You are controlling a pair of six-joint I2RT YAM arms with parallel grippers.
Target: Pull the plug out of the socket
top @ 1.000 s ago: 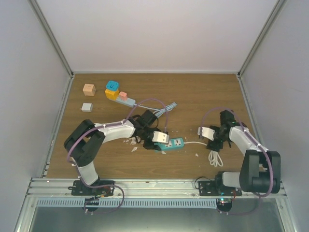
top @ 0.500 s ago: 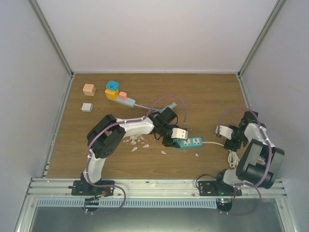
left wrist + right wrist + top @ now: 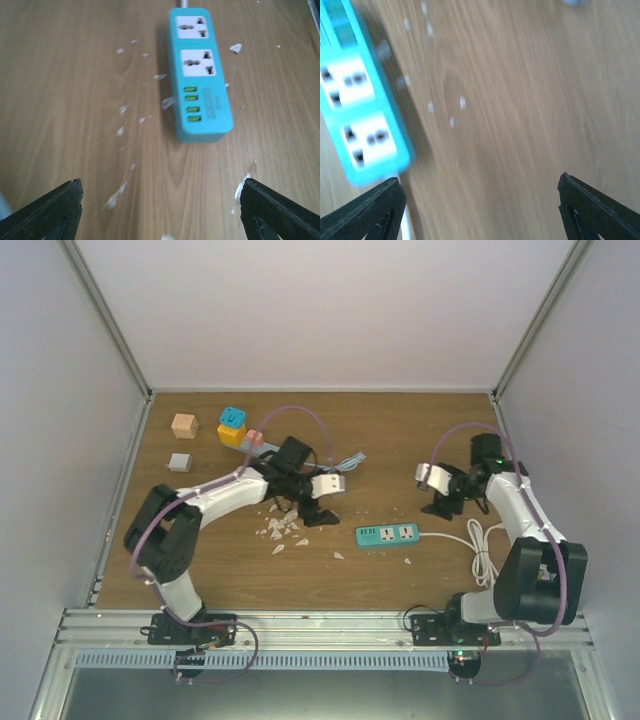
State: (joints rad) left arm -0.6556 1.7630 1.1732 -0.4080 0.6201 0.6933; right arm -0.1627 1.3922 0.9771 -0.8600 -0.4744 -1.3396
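The socket, a long pale grey-blue power strip [image 3: 266, 449], lies at the back left, its near end hidden by my left arm. A blue-and-yellow plug [image 3: 233, 426] and a small pink plug [image 3: 255, 438] sit on it. Its thin pale cable [image 3: 347, 459] runs right. My left gripper [image 3: 318, 513] is open and empty, to the right of and nearer than the socket. In the left wrist view the gripper [image 3: 160, 210] faces a teal strip [image 3: 200, 75], not the socket. My right gripper [image 3: 440, 504] is open and empty; its wrist view [image 3: 480, 210] shows bare wood.
The teal strip [image 3: 387, 534] lies between the grippers and shows at the left of the right wrist view [image 3: 355, 115]; its white cable [image 3: 485, 550] coils at the right. A pink cube [image 3: 184, 425] and a grey cube [image 3: 180, 462] sit at the far left. White scraps [image 3: 280, 530] litter the wood.
The teal strip slid right with my left gripper, which then drew back left and away from it. My right gripper moved right, then farther from the arm bases.
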